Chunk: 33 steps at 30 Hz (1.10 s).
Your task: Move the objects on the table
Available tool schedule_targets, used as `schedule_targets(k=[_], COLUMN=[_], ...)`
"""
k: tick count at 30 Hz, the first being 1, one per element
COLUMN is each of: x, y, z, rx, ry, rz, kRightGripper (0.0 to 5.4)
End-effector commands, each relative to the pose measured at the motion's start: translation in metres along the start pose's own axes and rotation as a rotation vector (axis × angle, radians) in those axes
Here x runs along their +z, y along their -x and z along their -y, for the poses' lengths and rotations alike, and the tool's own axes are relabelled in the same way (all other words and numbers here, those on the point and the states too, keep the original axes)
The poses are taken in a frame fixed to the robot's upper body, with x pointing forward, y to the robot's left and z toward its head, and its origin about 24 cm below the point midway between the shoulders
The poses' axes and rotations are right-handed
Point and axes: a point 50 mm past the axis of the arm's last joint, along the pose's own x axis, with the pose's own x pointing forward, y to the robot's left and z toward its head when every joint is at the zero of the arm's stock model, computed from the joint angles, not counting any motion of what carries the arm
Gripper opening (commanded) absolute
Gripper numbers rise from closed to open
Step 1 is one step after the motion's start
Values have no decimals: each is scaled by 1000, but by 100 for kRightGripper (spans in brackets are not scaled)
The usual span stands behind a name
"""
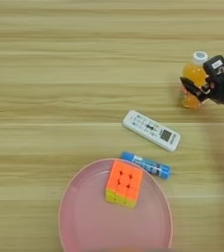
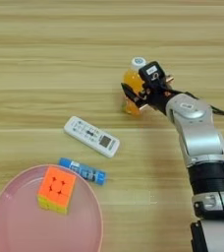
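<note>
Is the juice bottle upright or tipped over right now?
Upright: the juice bottle stands with its white cap on top, the right gripper closed around its body.

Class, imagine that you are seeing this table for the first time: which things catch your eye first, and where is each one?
First comes the big pink plate at the near edge, with the colour cube lying on it. Next, at the far right, the right gripper is closed around the orange juice bottle. Between them lie the white remote and a small blue tube.
</note>
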Motion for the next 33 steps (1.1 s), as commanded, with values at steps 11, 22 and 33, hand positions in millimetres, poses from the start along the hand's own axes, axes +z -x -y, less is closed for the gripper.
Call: schedule_targets(k=[11,22,33], x=[39,51,73], y=[-2,1,8], z=[20,24,32], rx=[-63,-102,-183], ry=[77,87,115], rz=[126,198,354], kRightGripper=[506,537,537])
